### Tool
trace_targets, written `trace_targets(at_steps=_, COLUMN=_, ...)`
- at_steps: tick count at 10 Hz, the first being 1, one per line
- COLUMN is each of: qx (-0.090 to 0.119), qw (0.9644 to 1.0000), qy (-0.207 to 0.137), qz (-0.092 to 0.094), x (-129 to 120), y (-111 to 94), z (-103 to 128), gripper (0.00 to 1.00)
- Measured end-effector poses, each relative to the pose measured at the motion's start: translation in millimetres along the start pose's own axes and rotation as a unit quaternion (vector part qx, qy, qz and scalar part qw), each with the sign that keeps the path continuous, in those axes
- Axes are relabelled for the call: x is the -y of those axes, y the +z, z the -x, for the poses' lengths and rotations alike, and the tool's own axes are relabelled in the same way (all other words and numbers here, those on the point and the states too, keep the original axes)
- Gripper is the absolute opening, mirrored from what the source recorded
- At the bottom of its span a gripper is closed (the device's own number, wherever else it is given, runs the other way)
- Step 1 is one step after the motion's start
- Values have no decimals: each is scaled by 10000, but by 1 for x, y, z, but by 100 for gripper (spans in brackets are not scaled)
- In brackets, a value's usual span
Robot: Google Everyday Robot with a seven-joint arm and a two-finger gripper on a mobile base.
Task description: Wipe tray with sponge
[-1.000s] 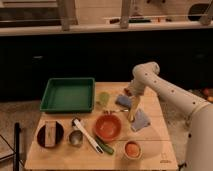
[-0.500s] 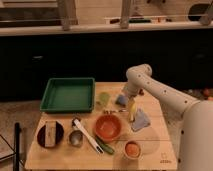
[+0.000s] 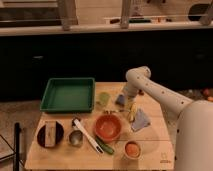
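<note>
The green tray (image 3: 68,94) sits at the back left of the wooden table and has nothing in it. My gripper (image 3: 124,100) hangs low over the table's middle, to the right of the tray. It is just above a small blue-grey piece (image 3: 120,101). A yellow sponge-like piece (image 3: 132,111) lies just below and to the right of the gripper. I cannot tell whether the gripper touches either piece. A tan block that may be another sponge (image 3: 50,133) rests on a dark plate (image 3: 41,140) at the front left.
A pale green object (image 3: 103,99) lies between tray and gripper. A blue cloth (image 3: 141,120), an orange bowl (image 3: 107,127), a white-handled brush (image 3: 84,132), a metal cup (image 3: 75,138) and a small cup with orange contents (image 3: 131,148) are spread over the table's front half.
My arm has moved down a little, bringing the gripper closer to the table. The table objects have not moved.
</note>
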Motion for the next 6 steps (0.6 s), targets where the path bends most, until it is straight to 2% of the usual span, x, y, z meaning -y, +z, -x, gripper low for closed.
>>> trace_targets(at_steps=3, qx=-37, qw=9999, qy=98, qz=86, x=1, y=19, z=-6, gripper=79)
trace_targets(at_steps=5, qx=-52, qw=9998, qy=131, qz=102, x=3, y=22, z=-8, gripper=66)
trace_targets(at_steps=6, qx=-73, qw=9998, qy=152, qz=114, x=2, y=23, z=-12, gripper=54)
